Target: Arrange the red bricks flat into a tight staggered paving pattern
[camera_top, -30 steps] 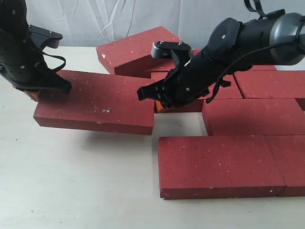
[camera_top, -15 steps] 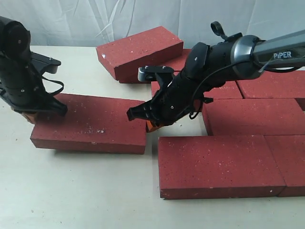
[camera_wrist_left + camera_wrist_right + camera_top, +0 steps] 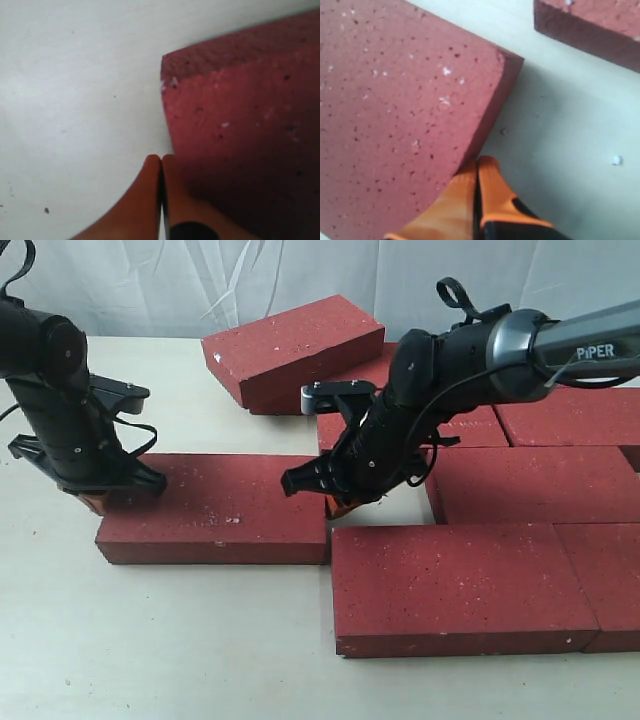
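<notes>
A loose red brick (image 3: 215, 508) lies flat on the table, its right end almost against the front paving brick (image 3: 460, 585). My left gripper (image 3: 93, 502) is shut, its orange fingertips (image 3: 152, 167) against the brick's left end (image 3: 245, 125). My right gripper (image 3: 338, 506) is also shut and empty, its tips (image 3: 490, 172) beside the brick's right corner (image 3: 395, 110), in the gap before the laid rows. More red bricks (image 3: 530, 483) lie flat in staggered rows to the right, and another brick's edge (image 3: 590, 20) shows in the right wrist view.
One red brick (image 3: 295, 345) rests tilted on others at the back, near the white curtain (image 3: 200, 280). A further brick (image 3: 610, 580) continues the front row to the right edge. Bare pale tabletop (image 3: 150, 640) spreads across the front left.
The loose brick came down from a raised, tilted pose to lie flat, then slid right toward the front row. My left gripper moved right with it; the right gripper lowered into the gap.
</notes>
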`<state>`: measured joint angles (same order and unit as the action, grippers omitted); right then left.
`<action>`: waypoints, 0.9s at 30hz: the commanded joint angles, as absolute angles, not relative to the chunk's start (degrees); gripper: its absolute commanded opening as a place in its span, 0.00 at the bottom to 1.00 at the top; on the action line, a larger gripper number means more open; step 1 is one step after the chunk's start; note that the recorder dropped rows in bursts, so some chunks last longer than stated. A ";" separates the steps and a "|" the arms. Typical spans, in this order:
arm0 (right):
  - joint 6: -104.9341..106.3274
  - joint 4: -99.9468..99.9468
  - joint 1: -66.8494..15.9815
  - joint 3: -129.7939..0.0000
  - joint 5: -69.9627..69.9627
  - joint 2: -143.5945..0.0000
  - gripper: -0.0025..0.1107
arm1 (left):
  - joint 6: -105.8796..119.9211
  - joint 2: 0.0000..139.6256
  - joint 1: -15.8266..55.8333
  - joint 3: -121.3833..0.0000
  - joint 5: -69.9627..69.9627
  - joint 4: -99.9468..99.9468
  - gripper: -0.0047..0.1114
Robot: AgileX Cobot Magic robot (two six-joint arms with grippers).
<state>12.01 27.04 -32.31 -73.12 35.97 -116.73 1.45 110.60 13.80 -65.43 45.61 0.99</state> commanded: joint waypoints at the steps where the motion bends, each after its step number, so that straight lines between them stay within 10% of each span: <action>1: 10.03 33.03 -31.53 -74.58 32.74 -115.26 0.01 | 2.07 110.61 15.53 -65.29 43.63 -7.26 0.04; 27: 6.98 28.57 -28.40 -74.58 33.73 -109.81 0.01 | 0.88 110.61 15.53 -65.29 45.39 0.92 0.04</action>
<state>6.85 27.64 -28.34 -74.50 34.53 -110.23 1.19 110.60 14.35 -65.43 45.76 2.90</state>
